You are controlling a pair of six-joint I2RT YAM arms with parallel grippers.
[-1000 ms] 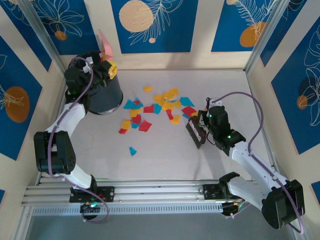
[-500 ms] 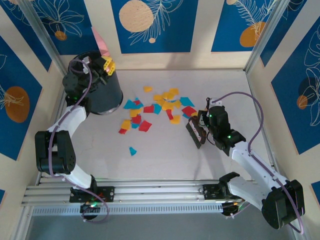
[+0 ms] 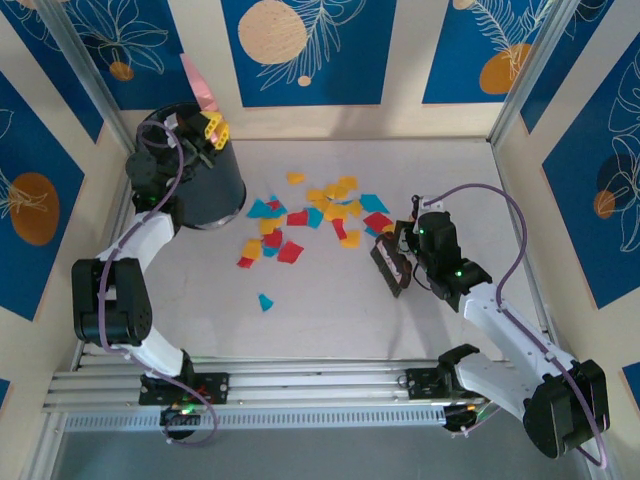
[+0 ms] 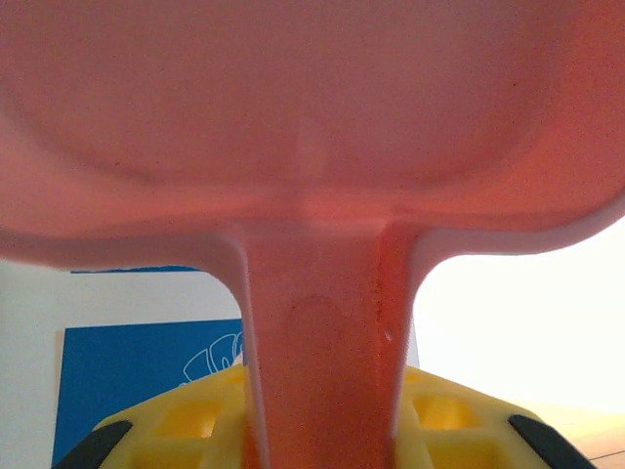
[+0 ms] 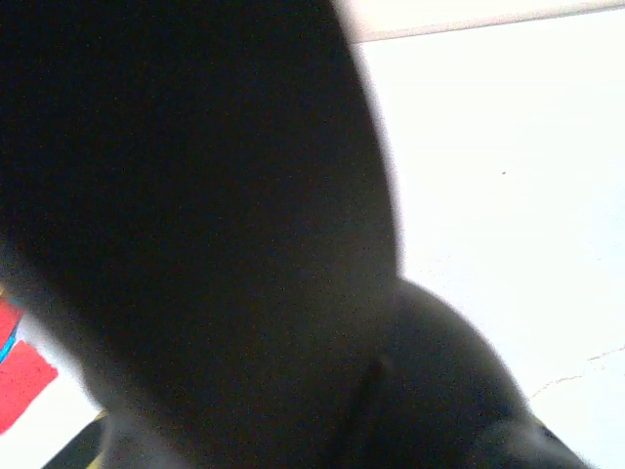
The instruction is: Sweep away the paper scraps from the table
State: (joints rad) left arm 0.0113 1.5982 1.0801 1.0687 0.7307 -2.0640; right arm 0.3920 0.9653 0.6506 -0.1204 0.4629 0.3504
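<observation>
Spreading across the middle of the table point(image 3: 330, 310), the paper scraps point(image 3: 312, 215) lie in a loose patch of red, orange-yellow and teal bits, somewhat nearer the far edge than the near rail. One teal bit point(image 3: 265, 301) lies apart, toward the near edge.

At the far left corner stands a black bucket point(image 3: 215, 190). The left gripper point(image 3: 212, 128) hangs above its rim, clenched on the handle of a pink dustpan point(image 3: 196, 80) that rises against the back wall. In the left wrist view the dustpan point(image 4: 312, 117) spreads across the top, and its handle runs down between the yellow fingers point(image 4: 186, 425) of the left gripper point(image 4: 317, 425).

The right gripper point(image 3: 402, 250) sits low over the table just to the right of the scrap patch, grasping a dark brush point(image 3: 388, 268) that tilts toward the nearest red and teal bits. In the right wrist view a blurred dark mass, too close to make out, covers the left and centre. A red scrap point(image 5: 24, 381) peeks out at the lower left, with bare pale table point(image 5: 508, 195) to the right.
</observation>
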